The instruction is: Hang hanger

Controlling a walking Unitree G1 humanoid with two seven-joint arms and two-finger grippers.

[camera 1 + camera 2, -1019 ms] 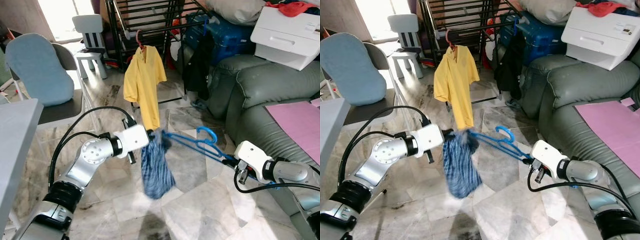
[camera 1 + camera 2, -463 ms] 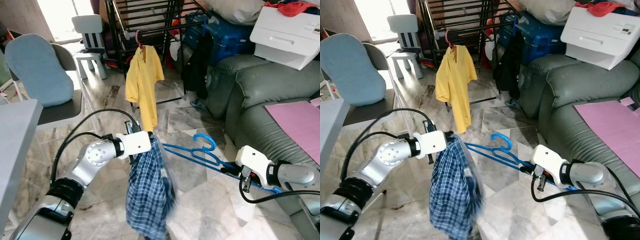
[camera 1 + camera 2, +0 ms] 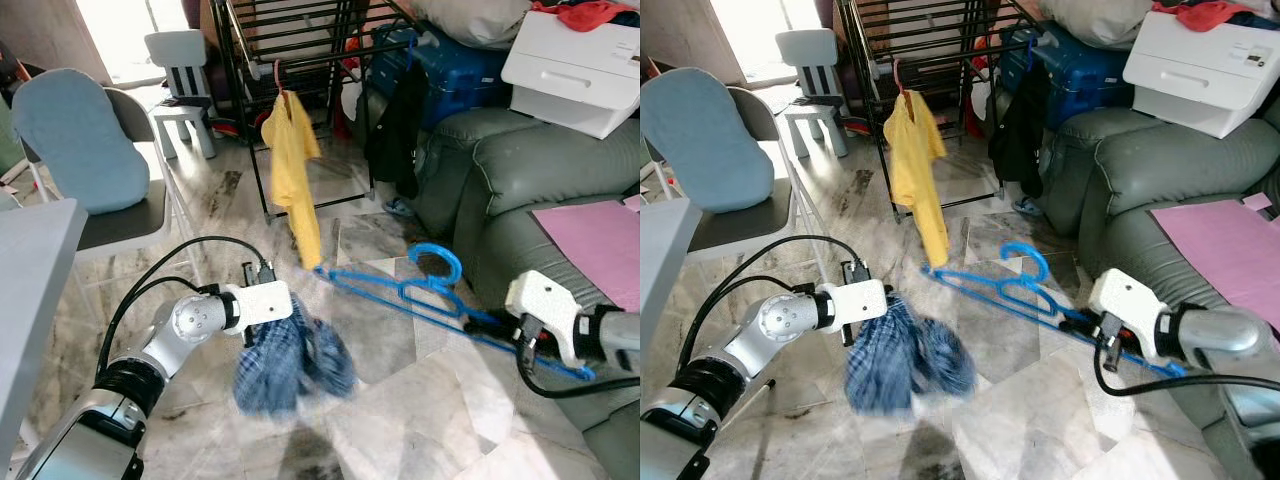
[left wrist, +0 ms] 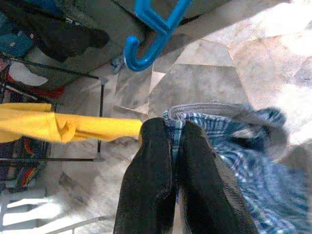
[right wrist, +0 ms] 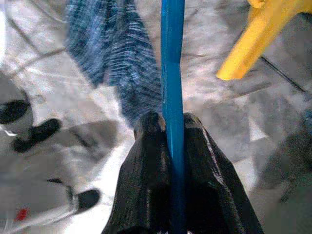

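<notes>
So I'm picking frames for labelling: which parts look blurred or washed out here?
In the left eye view the blue checked shirt is smeared by motion, while the blue hanger and yellow shirt stay sharp; the window is washed out. In the left wrist view the checked cloth past the fingers is blurred. The right wrist view is soft overall.

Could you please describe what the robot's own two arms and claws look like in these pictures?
Both arms are silver metal with rounded joints, white blocky wrist housings and looping black cables. The left claw and the right claw each have two long, matte black fingers that taper toward rounded tips.
</notes>
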